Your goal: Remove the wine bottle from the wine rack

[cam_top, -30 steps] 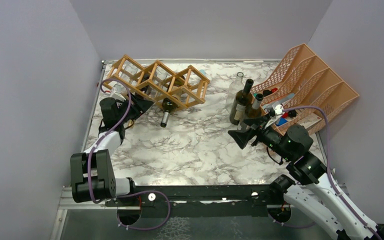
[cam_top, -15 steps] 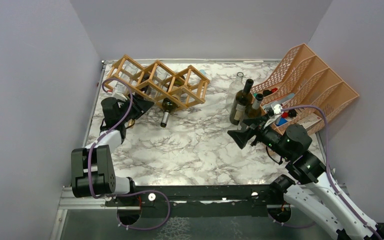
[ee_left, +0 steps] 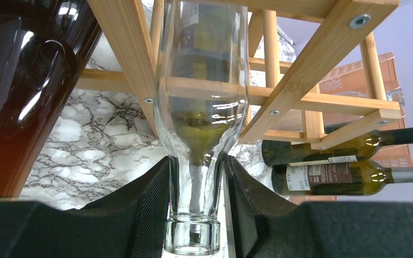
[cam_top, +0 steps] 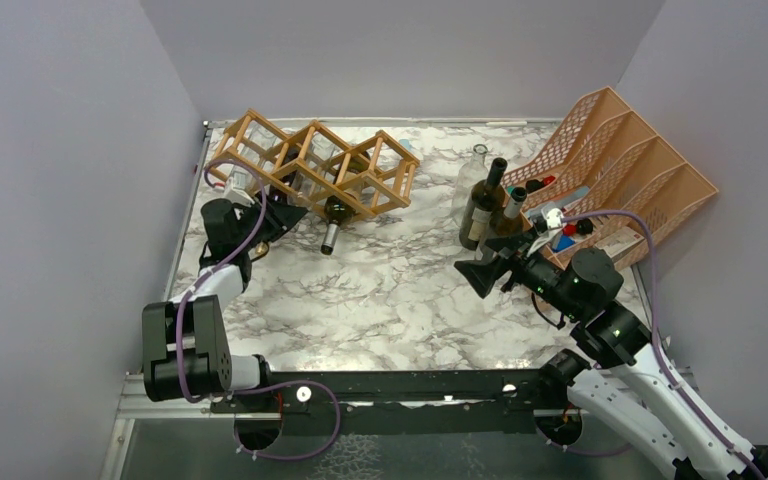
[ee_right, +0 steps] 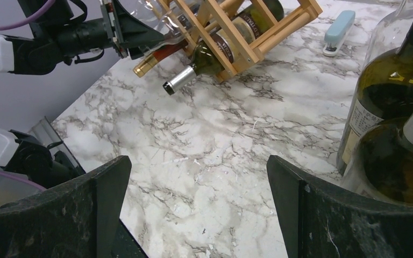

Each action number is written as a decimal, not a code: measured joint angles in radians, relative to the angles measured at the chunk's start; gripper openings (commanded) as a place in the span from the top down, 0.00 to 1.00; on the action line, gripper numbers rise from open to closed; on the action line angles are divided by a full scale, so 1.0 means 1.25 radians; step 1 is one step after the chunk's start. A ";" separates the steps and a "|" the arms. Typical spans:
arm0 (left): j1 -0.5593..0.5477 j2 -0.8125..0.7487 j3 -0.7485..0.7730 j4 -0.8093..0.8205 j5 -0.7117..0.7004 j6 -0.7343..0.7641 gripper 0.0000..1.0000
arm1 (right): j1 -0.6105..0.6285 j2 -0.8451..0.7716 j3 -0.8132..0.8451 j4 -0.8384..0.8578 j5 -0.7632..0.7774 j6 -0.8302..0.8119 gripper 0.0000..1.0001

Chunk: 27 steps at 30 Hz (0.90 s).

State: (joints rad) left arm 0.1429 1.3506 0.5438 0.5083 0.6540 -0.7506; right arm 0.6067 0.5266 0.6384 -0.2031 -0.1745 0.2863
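The light wooden wine rack (cam_top: 310,165) lies at the far left of the marble table. A clear glass wine bottle (ee_left: 201,107) pokes neck-first out of one of its cells. My left gripper (ee_left: 196,215) is shut on the neck, with both black pads (ee_left: 150,215) pressed just above the lip. It shows at the rack's front left corner in the top view (cam_top: 280,215). A dark bottle with a silver cap (cam_top: 332,225) sticks out of the middle cell. A dark red bottle (ee_left: 21,80) lies beside the clear one. My right gripper (ee_right: 196,209) is open and empty over bare marble.
Two dark wine bottles (cam_top: 482,205) and a clear one (cam_top: 474,168) stand at the right, just beyond my right gripper. A peach mesh file organizer (cam_top: 630,160) stands at the far right. A blue stapler (ee_right: 339,29) lies behind the rack. Grey walls close three sides.
My left gripper has closed on the clear bottle's neck. The right arm has not moved.
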 measured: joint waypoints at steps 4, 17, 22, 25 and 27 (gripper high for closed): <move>0.003 -0.032 -0.026 -0.001 0.001 0.006 0.97 | 0.000 0.005 0.000 0.000 -0.004 0.000 0.00; 0.017 -0.237 -0.110 -0.125 0.013 -0.014 1.00 | 0.000 0.031 0.000 0.021 -0.085 -0.008 0.00; 0.017 -0.374 -0.098 -0.311 -0.010 0.012 1.00 | 0.000 0.041 0.000 0.042 -0.139 -0.017 0.00; 0.017 -0.425 -0.089 -0.388 -0.019 0.015 1.00 | 0.000 0.048 0.000 0.054 -0.162 -0.021 0.00; 0.017 -0.452 -0.078 -0.439 -0.025 0.013 1.00 | 0.000 0.057 0.000 0.060 -0.173 -0.022 0.00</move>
State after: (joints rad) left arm 0.1642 0.7856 0.4458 -0.0410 0.6228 -0.7349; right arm 0.6067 0.5976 0.6384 -0.1276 -0.3912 0.2592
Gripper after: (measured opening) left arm 0.396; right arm 0.995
